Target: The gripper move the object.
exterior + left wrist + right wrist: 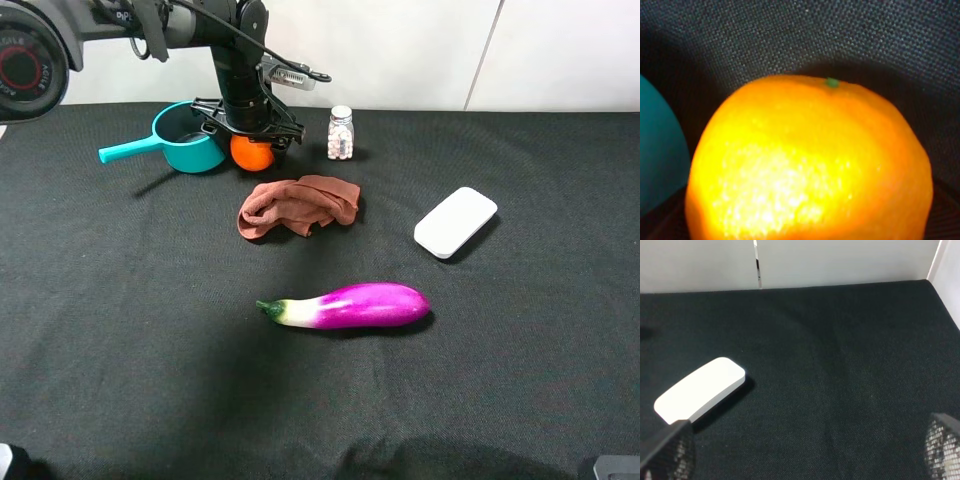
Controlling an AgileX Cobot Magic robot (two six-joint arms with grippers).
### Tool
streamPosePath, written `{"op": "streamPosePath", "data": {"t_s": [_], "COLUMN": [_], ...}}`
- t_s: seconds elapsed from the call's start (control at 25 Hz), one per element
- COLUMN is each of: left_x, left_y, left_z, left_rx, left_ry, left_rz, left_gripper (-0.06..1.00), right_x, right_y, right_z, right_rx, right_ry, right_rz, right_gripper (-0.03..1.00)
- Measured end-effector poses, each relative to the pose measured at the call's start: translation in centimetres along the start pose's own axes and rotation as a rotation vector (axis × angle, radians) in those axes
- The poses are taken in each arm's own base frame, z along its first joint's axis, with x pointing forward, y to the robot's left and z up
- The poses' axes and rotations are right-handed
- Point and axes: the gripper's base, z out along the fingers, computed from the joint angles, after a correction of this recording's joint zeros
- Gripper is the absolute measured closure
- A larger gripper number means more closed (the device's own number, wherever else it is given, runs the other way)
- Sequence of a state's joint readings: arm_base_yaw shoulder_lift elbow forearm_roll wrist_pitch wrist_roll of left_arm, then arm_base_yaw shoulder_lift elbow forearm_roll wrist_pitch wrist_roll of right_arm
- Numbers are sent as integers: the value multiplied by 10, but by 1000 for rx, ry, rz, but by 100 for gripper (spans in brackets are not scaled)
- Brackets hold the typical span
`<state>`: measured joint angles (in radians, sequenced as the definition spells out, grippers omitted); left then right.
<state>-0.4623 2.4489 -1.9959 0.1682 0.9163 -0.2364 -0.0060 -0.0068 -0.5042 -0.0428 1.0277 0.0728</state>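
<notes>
The orange [252,154] is round and glossy and sits at the back left of the black table, right beside the teal pot [190,140]. My left gripper [250,138] comes down on it from above, with its jaws on either side of the fruit. In the left wrist view the orange [810,165] fills the frame, with dark finger pads [945,212] at its lower edges. My right gripper [805,452] is open and empty, its fingertips [665,450] wide apart over bare cloth.
A brown crumpled cloth [298,205] lies just in front of the orange. A small pill bottle [341,133] stands to its right. A white flat box [456,222] lies at mid right, and a purple eggplant [355,306] in the middle front.
</notes>
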Motion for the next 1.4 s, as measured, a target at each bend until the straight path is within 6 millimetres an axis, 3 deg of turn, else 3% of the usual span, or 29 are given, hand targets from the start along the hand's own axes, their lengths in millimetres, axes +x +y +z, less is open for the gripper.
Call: {"op": "streamPosePath", "data": {"t_s": [0.32,0.72,1.4], "left_x": [1,-4,9], "left_y": [1,6,27], "left_z": [-2,-42,-153], "left_rx": [-2,5,-25], "left_ry": [13,-46,-118], "left_rz": [-2,-14,-20], "left_gripper": [11,11,11], "right_x": [0,0,0], "right_y": [0,0,0], "right_z": [0,0,0], "right_rx": [0,0,0], "right_ry": [0,0,0], "right_rz": [0,0,0], "right_gripper": [27,27,27]}}
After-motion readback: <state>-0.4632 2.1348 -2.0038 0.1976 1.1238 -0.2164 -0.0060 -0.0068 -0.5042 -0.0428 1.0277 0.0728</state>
